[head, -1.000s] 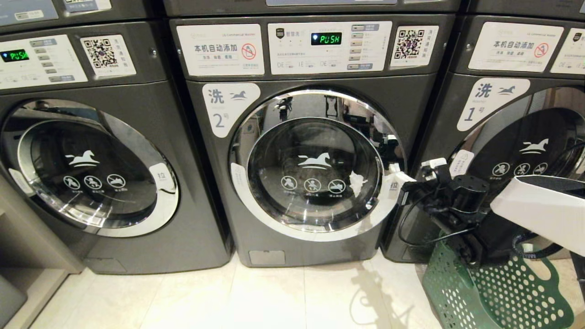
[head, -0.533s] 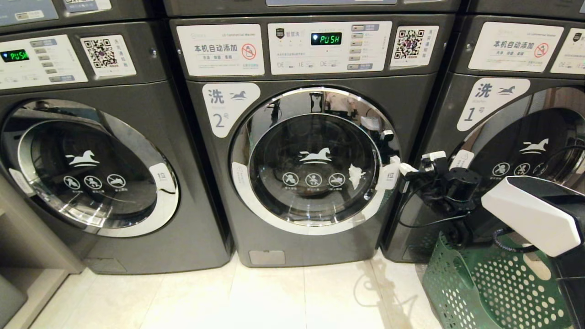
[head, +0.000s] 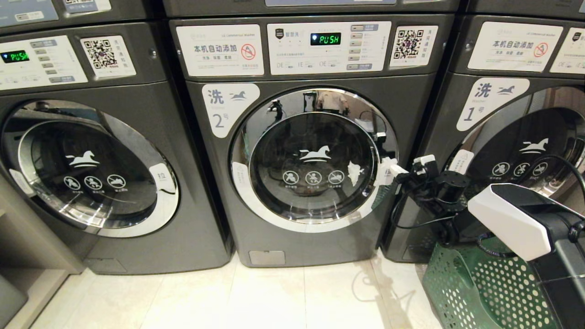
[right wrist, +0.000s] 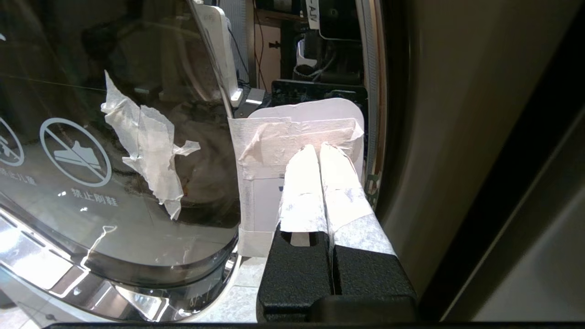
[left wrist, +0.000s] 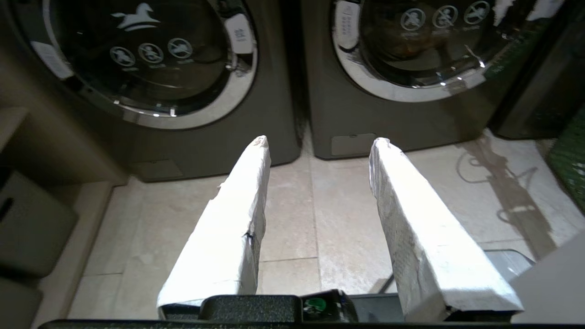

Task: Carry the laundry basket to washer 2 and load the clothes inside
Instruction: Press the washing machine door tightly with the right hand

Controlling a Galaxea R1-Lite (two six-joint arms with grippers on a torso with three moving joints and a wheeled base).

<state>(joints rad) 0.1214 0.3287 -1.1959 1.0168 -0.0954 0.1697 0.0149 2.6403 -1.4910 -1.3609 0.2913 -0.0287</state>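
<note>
My right gripper [head: 396,172], fingers pressed together empty, touches washer 2's [head: 311,151] taped door tab [right wrist: 297,137] at frame centre-right; laundry basket [head: 475,292] lower right; left gripper [left wrist: 320,146] half-spread, empty.

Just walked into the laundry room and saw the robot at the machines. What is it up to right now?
The robot faces washer 2. Its right gripper, fingers shut, is at the taped white pull tab on the right edge of the round door, which looks shut or nearly so. The left gripper hangs open over the floor, holding nothing. The laundry basket stands on the floor to the right, in front of washer 1.
</note>
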